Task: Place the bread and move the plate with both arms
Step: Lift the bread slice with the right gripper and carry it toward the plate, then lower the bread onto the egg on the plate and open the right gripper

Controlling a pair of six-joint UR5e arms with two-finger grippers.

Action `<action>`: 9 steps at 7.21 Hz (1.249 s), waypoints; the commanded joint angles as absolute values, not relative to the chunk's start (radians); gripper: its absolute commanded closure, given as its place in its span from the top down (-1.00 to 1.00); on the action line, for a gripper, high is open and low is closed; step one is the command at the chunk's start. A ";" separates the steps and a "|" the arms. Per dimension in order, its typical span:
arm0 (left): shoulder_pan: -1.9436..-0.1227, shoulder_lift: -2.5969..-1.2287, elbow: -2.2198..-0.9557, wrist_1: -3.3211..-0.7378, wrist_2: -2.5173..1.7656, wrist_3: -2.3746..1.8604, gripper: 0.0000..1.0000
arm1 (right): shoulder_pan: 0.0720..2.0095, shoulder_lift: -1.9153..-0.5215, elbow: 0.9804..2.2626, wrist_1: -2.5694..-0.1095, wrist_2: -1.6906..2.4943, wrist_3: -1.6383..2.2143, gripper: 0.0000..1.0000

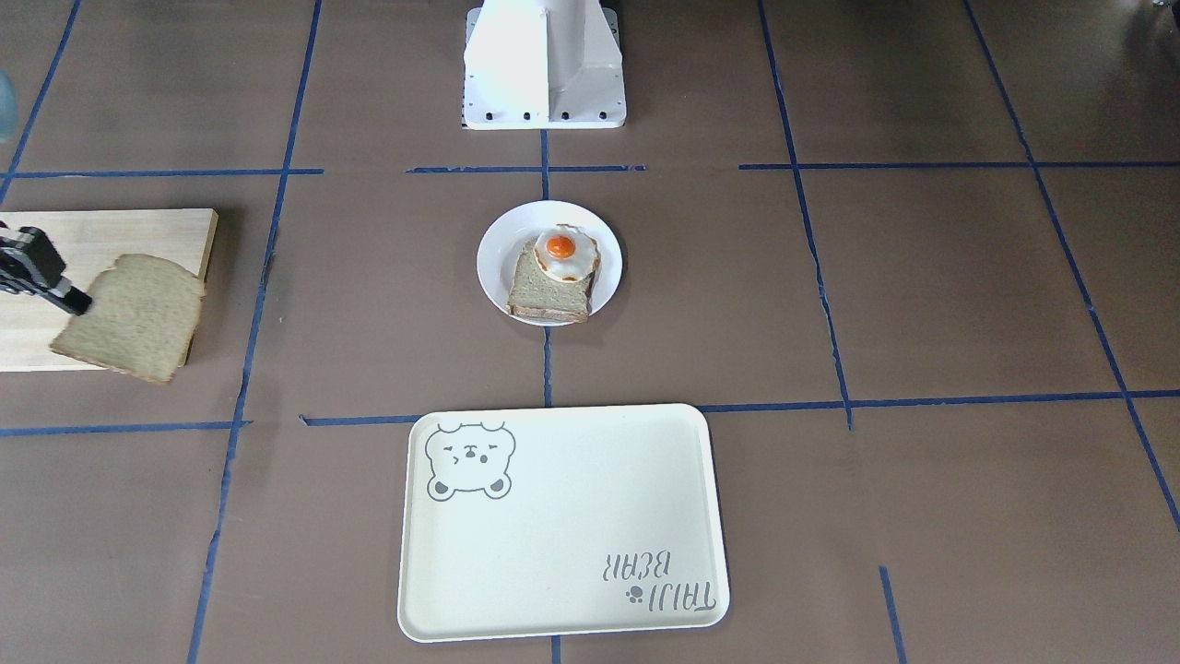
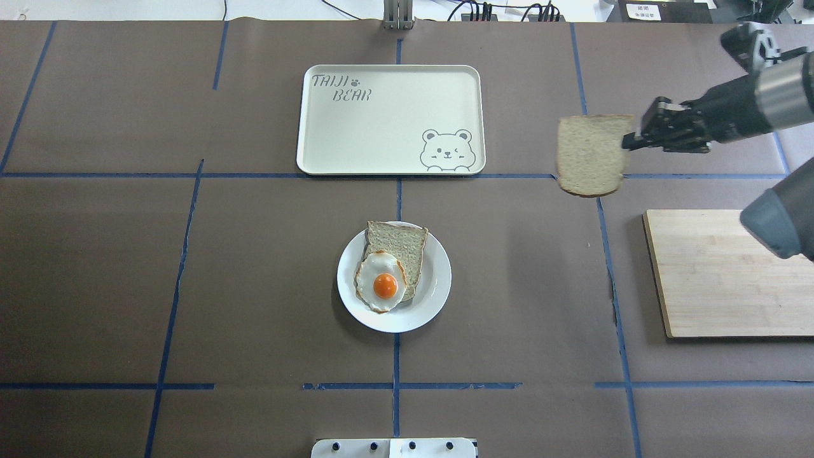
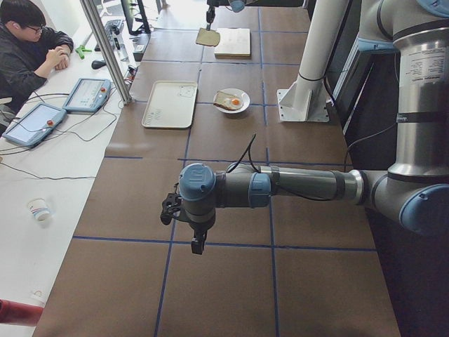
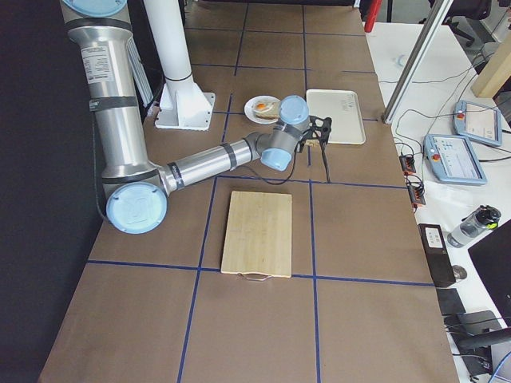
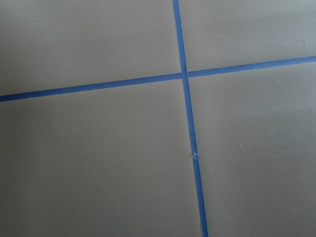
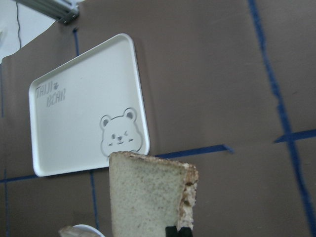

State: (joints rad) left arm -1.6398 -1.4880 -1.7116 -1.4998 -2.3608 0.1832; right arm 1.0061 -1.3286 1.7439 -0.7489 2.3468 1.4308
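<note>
My right gripper (image 2: 628,142) is shut on one edge of the bread (image 2: 590,154), a tan coarse slice with a brown crust, and holds it in the air left of the cutting board. In the front view the bread (image 1: 129,318) hangs over the board's corner. The right wrist view shows the bread (image 6: 148,197) from close up. The white plate (image 2: 439,280) sits at the table's middle and holds a second slice with a fried egg (image 2: 380,283) on it. My left gripper (image 3: 198,244) shows only in the left side view, far from the plate; I cannot tell whether it is open.
A cream bear tray (image 2: 381,127) lies beyond the plate. A wooden cutting board (image 2: 718,273) lies at the right. The white robot base (image 1: 544,65) stands on the near side of the plate. Blue tape lines cross the brown table. A seated operator (image 3: 28,42) is at a side bench.
</note>
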 commanded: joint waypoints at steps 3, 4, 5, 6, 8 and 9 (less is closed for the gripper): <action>-1.640 -1.488 -1.701 -1.497 -2.361 0.183 1.00 | 0.582 -1.122 1.747 -0.741 1.887 1.557 -1.00; -1.640 -1.488 -1.701 -1.497 -2.361 0.183 1.00 | 0.502 -1.115 1.746 -0.741 1.787 1.557 -1.00; -1.640 -1.488 -1.700 -1.499 -2.361 0.183 1.00 | 0.442 -1.109 1.740 -0.742 1.717 1.554 -1.00; -1.640 -1.488 -1.701 -1.499 -2.361 0.183 1.00 | 0.396 -1.111 1.736 -0.742 1.657 1.554 -1.00; -1.640 -1.488 -1.698 -1.499 -2.361 0.183 1.00 | 0.370 -1.121 1.717 -0.744 1.649 1.551 -1.00; -1.638 -1.488 -1.698 -1.499 -2.361 0.183 1.00 | 0.370 -1.121 1.692 -0.744 1.649 1.549 -1.00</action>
State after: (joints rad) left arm -1.6394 -1.4880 -1.6988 -1.4987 -2.3608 0.1825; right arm 0.3771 -1.1202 1.7172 -0.7435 1.6542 1.5512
